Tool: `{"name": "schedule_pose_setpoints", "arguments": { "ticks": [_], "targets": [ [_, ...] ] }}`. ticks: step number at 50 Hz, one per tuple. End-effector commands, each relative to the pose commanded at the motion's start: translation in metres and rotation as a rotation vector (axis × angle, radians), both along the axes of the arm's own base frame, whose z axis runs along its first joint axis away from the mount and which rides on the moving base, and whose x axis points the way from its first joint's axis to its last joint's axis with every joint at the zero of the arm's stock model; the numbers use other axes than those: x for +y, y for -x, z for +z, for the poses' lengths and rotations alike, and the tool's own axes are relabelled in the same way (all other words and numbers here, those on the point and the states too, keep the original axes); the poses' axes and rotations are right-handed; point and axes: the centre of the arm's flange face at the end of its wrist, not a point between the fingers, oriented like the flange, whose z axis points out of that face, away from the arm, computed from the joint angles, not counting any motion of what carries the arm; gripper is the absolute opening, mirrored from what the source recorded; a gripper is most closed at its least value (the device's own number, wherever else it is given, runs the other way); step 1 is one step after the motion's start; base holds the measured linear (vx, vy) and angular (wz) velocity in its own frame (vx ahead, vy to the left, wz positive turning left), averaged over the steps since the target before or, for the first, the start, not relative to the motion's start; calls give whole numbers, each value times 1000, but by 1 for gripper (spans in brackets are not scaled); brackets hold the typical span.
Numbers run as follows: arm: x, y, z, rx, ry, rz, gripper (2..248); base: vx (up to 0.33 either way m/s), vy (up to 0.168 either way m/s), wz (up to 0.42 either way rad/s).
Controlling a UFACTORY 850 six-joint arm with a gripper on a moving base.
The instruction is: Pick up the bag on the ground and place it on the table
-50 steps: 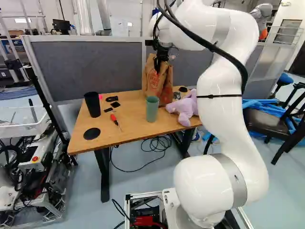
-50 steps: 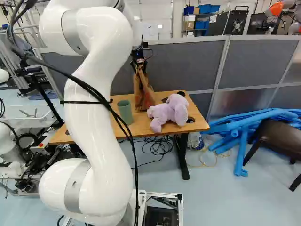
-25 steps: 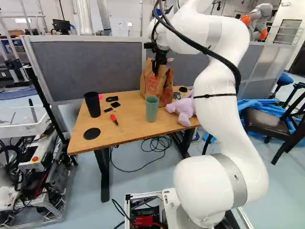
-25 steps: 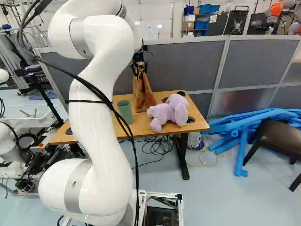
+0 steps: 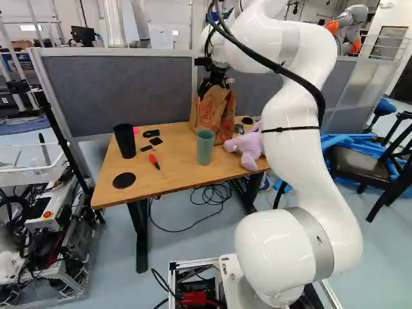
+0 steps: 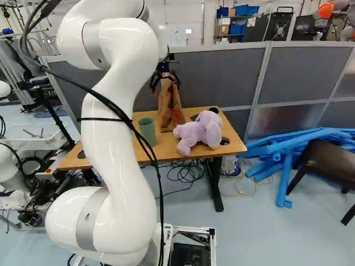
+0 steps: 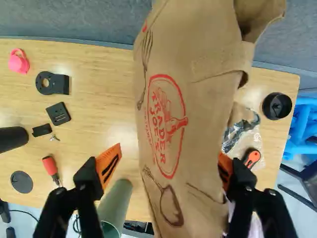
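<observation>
Bag (image 7: 208, 109), fork drawing (image 7: 145, 59) clear only in wrist view

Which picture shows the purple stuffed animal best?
The right base view, because the purple stuffed animal lies there uncovered. In the left base view, the arm hides part of it. The wrist view shows just a pale bit by the gripper.

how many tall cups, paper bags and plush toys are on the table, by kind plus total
Tall cups: 2 (black cylindrical cup, green cylindrical cup)
Paper bags: 1 (brown paper bag with red print)
Plush toys: 1 (light purple plush toy)
Total: 4
</observation>
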Motion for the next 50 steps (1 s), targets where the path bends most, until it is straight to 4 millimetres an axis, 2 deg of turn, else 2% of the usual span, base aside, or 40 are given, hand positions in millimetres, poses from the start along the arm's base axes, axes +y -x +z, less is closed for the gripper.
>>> {"name": "schedule_pose_setpoints", "arguments": {
  "ticks": [3, 4, 50],
  "targets": [
    [0, 1, 2, -3, 0, 0, 221, 0, 0, 0],
    [0, 1, 3, -4, 0, 0, 247, 0, 0, 0],
    [-1, 23, 67, -102, -2, 0, 247, 0, 0, 0]
  ]
}}
